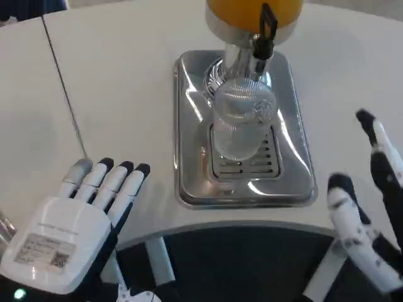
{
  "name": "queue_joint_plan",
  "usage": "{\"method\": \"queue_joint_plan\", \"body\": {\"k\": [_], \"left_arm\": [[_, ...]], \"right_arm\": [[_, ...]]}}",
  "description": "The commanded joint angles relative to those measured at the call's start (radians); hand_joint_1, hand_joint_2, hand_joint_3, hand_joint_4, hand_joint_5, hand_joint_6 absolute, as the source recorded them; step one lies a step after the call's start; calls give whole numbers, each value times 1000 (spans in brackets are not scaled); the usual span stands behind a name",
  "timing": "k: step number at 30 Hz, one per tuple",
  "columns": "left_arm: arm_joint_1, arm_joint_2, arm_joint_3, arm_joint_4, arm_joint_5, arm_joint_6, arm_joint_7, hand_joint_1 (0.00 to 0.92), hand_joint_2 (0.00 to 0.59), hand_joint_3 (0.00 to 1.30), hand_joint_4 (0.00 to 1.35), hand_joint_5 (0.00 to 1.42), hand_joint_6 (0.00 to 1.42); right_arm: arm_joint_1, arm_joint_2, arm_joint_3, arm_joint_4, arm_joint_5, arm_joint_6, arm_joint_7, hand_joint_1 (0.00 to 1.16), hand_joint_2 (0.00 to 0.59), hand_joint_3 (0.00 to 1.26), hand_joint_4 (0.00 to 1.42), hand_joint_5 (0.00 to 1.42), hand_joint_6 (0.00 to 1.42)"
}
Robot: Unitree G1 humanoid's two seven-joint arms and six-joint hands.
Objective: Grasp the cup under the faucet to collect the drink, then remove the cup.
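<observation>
A clear ribbed cup (pixel 240 123) stands upright on the grille of the steel drip tray (pixel 296 182), right under the black-handled faucet (pixel 265 33) of the orange drink dispenser (pixel 254 12). My left hand (pixel 75 236) lies low at the front left, back up, fingers stretched forward and apart, holding nothing, well clear of the tray. My right hand (pixel 368 207) sits at the front right edge, fingers spread, empty, to the right of the tray.
A thin dark seam (pixel 63 82) runs across the white table (pixel 113 94) on the left. The table's curved front edge (pixel 252 225) passes just below the tray, with white frame bars (pixel 157 258) beneath.
</observation>
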Motion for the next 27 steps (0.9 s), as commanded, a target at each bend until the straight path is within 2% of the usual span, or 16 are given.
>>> {"method": "queue_joint_plan", "body": {"k": [1, 2, 4, 9, 13, 20, 27], "left_arm": [[48, -31, -9, -52, 17, -15, 14, 59, 46, 0, 0, 0, 0], [56, -37, -10, -62, 18, -17, 12, 66, 52, 0, 0, 0, 0], [71, -48, -9, -75, 19, -23, 7, 70, 54, 0, 0, 0, 0], [89, -61, -2, -95, 17, -32, 2, 68, 55, 0, 0, 0, 0], [100, -65, 8, -100, 12, -33, -6, 65, 56, 0, 0, 0, 0], [115, -70, 14, -103, 7, -37, -7, 62, 57, 0, 0, 0, 0], [109, -66, 17, -97, -1, -39, -15, 61, 58, 0, 0, 0, 0]], "right_arm": [[-355, 114, -19, 66, 72, 135, -49, 119, 554, 0, 0, 0, 0], [-413, 107, -25, 89, 92, 162, -62, 96, 540, 0, 0, 0, 0], [-500, 88, -33, 124, 121, 196, -88, 59, 547, 0, 0, 0, 0], [-617, 47, -45, 168, 161, 239, -125, 48, 545, 0, 0, 0, 0], [-639, 26, -47, 182, 190, 253, -133, 42, 544, 0, 0, 0, 0], [-658, 14, -38, 206, 227, 245, -143, 34, 545, 0, 0, 0, 0], [-731, 2, -70, 284, 277, 237, -159, 34, 545, 0, 0, 0, 0]]}}
